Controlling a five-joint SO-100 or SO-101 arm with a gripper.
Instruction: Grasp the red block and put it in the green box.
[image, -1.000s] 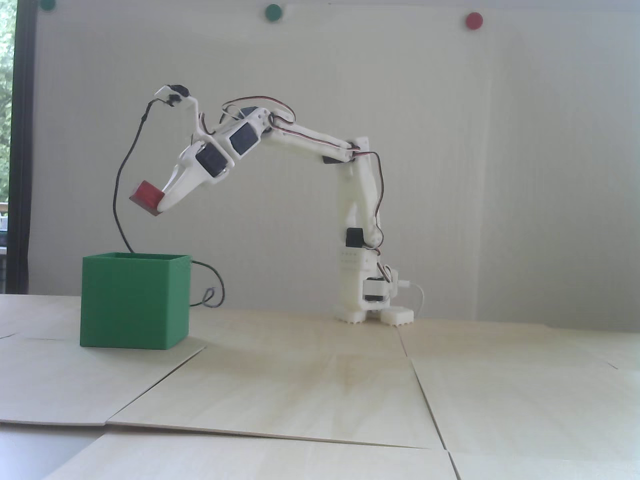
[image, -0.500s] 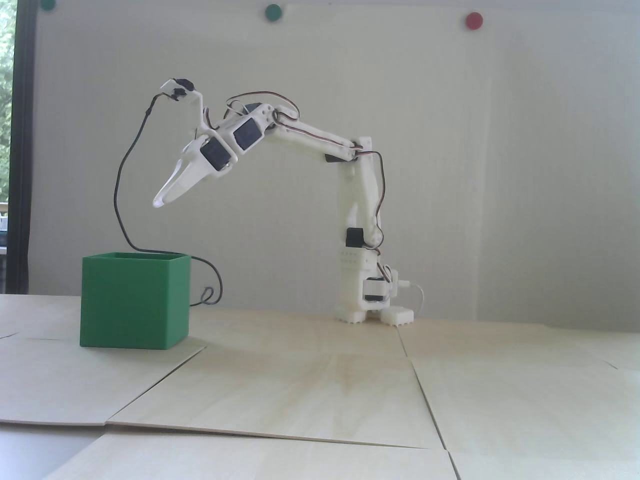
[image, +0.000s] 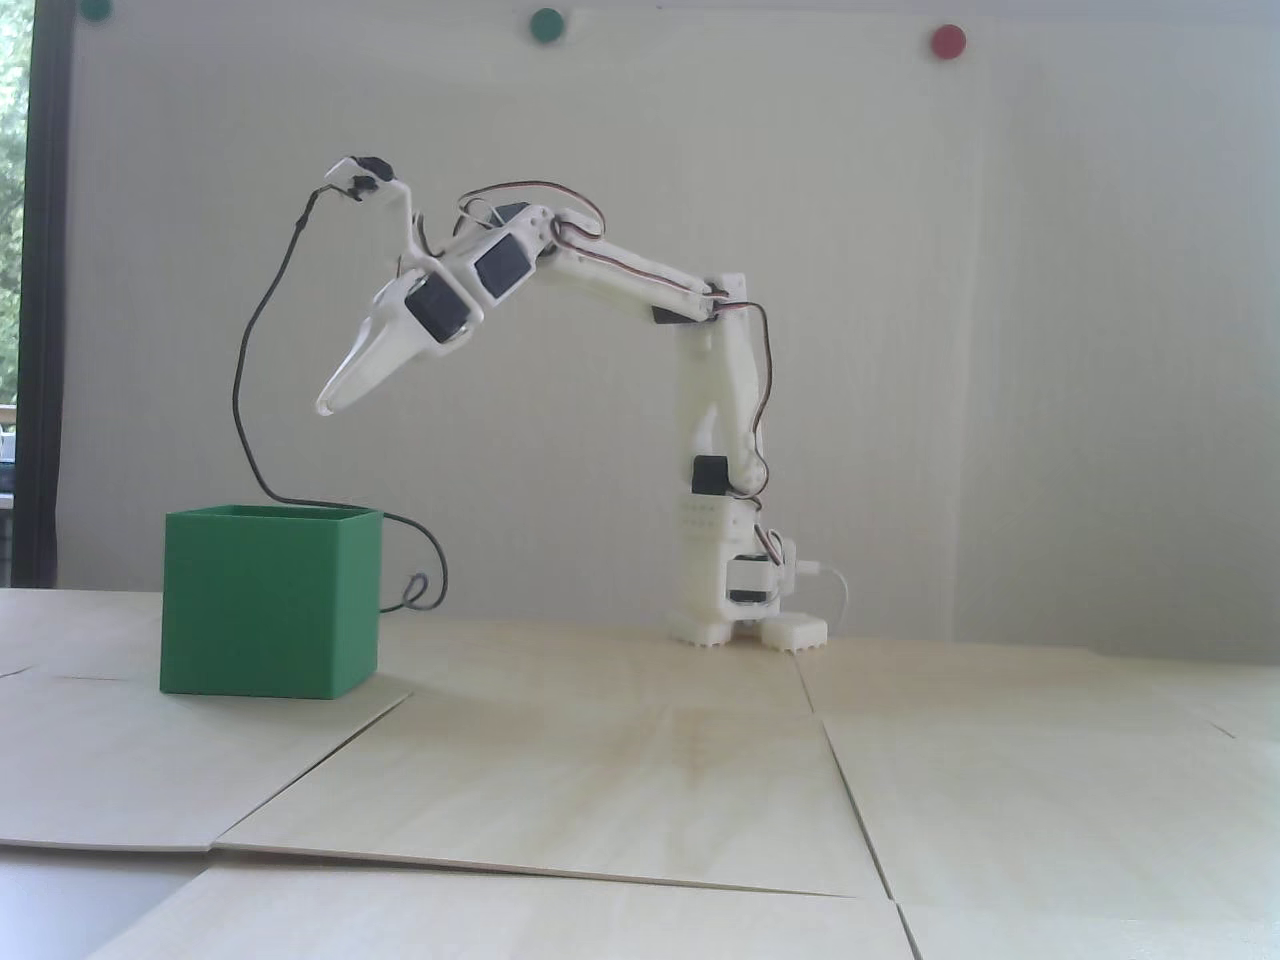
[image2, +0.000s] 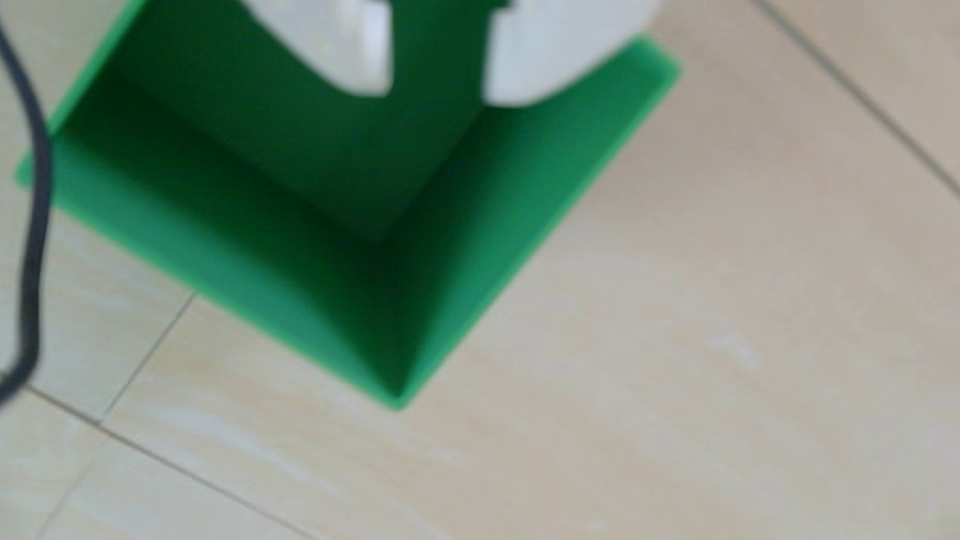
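Fixed view, left to right. Black cable (image: 243, 370) hangs left of the claw, drops from the camera mount at the top of the wrist, loops behind the green box and curls on the bench right of it. Green box (image: 270, 603) sits on the bench (image: 640, 780), below the claw and slightly to its left, well apart from it, open top facing up. Claw (image: 328, 405) points down-left, tips in the air above the box's right part. From this side the two fingers overlap, so the gap isn't readable here. White arm (image: 620, 275) runs right from the claw to its base, which stands on the bench far right of the box. On the wall, high above the claw: green magnet (image: 547, 24); red magnet (image: 947, 41) further right.

Wrist view, blurry. Cable (image2: 34, 207) runs down the left edge. Box (image2: 291, 218) fills the upper middle, seen from above, one corner pointing toward the bottom of the frame. Two white fingers (image2: 358, 46) enter from the top over the box's inside, clear gap between them, nothing in it: claw (image2: 436, 93) is spread apart and empty.

Red block isn't visible in either view. The part of the box floor that shows is bare green; the rest is hidden by the fingers and walls, so can't tell whether it's inside.
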